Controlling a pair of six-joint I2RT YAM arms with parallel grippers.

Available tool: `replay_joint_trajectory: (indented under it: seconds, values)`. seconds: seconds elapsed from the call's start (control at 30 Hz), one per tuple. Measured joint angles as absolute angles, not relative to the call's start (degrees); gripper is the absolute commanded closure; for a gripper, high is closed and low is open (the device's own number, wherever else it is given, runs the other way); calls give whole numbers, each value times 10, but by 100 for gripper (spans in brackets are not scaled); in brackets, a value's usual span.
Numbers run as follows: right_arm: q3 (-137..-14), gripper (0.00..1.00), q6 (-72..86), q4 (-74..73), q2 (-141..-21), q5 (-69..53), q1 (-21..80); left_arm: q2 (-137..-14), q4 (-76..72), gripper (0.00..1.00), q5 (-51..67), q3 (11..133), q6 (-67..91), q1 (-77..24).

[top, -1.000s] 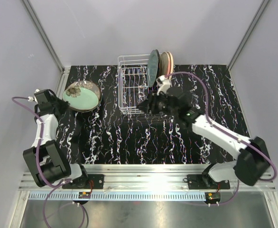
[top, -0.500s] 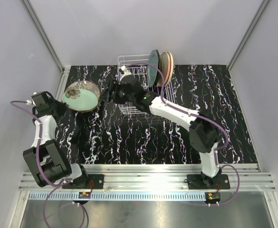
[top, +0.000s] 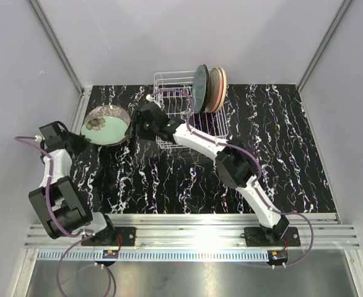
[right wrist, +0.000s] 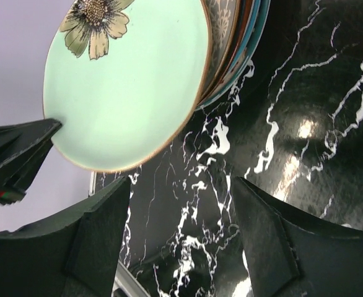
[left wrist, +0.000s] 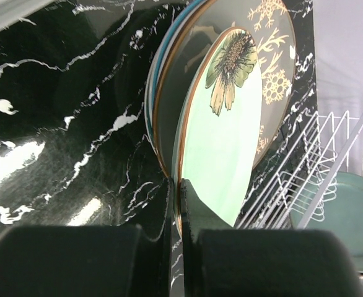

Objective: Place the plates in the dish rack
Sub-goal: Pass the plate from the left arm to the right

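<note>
Pinching the near rim of the green flower plate (left wrist: 222, 148), my left jaws are clenched on it so that it tips up off the stack (left wrist: 160, 93) beneath, which sits at the left of the worktop (top: 280, 136). I judge the tilt is there to offer my other arm an edge, since a plate lying flat on its fellows gives nothing to grip. My right jaws stand released and wide, hanging just beside the plate's opposite rim without touching it. The dish rack (top: 169, 83) stands just right of the stack. At least four plates (top: 209, 83) are already upright at its right end and the slots to their left look unfilled, so passing the plate across that short gap makes sense.

Only the overhead view shows both arms and the whole rack together. The left wrist view shows the pinch itself, with the rim caught between the closed jaws, and the rims of the plates below. The right wrist view shows the plate's flowered face and the open gap of my right jaws. Whether the plate's far edge rests on the stack I cannot quite tell.
</note>
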State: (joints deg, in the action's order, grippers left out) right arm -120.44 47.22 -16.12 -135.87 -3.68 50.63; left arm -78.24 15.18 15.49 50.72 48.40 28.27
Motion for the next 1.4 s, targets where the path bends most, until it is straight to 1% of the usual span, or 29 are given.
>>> replay_joint_trajectory:
  seconds: [0.23, 0.37, 0.6, 0.77, 0.9, 0.93, 1.0, 1.03, 1.13, 1.17, 1.23, 1.27, 1.4]
  values:
    - [-1304, 26, 476, -189, -1429, -41, 506, -785, 153, 100, 179, 507, 501, 283]
    - [-1344, 29, 479, -193, -1456, -42, 506, -786, 154, 100, 192, 506, 509, 284]
    - [-1351, 29, 503, -191, -1481, -60, 501, -797, 153, 100, 218, 497, 521, 286]
    - [-1366, 32, 514, -183, -1502, -72, 495, -797, 151, 100, 227, 493, 521, 286]
    - [-1374, 38, 517, -172, -1512, -76, 491, -797, 149, 100, 236, 491, 521, 287]
    - [-1376, 42, 518, -168, -1513, -78, 490, -797, 149, 100, 238, 490, 520, 287]
    - [-1381, 46, 518, -160, -1514, -83, 488, -797, 146, 100, 244, 487, 519, 287]
    - [-1383, 50, 518, -158, -1514, -83, 487, -797, 144, 100, 246, 484, 517, 287]
    - [-1384, 57, 515, -154, -1515, -85, 483, -800, 140, 100, 253, 478, 517, 289]
    - [-1384, 61, 514, -153, -1516, -86, 482, -800, 139, 100, 255, 476, 516, 289]
    - [-1384, 65, 513, -153, -1517, -86, 480, -800, 133, 100, 255, 472, 514, 290]
    - [-1384, 69, 512, -153, -1517, -87, 479, -800, 132, 100, 257, 471, 514, 290]
    - [-1384, 79, 507, -153, -1518, -87, 477, -800, 130, 100, 260, 469, 507, 291]
